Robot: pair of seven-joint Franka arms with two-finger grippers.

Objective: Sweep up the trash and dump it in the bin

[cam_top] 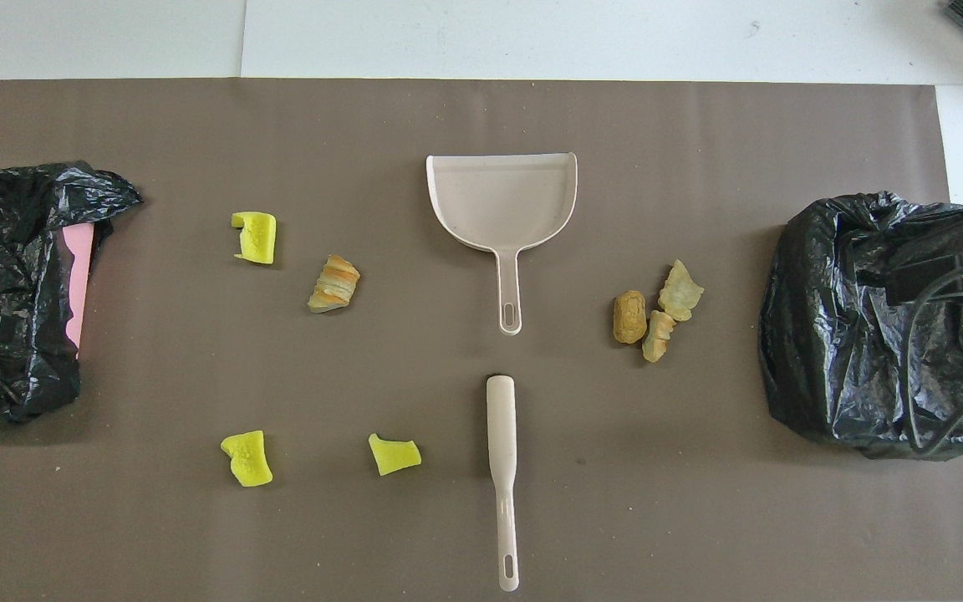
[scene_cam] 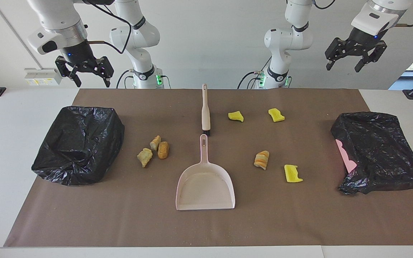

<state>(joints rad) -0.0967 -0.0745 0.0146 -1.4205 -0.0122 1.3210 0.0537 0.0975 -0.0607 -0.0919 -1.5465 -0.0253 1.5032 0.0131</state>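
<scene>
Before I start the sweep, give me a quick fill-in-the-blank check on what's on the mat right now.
1. The number of bright yellow sponge pieces lying on the mat is ____.
2. The dustpan lies with its ____ pointing at the brush.
3. The three bread-like lumps lie toward the ____ arm's end of the table.
4. The left gripper and right gripper both hang ____.

Missing words: three; handle; right; open

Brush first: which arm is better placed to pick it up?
Neither clearly. The brush lies mid-table, handle toward the robots, between both bases. Both grippers hang open and raised: the left gripper near its bin, the right gripper near the other. The dustpan needs the second arm anyway.
</scene>
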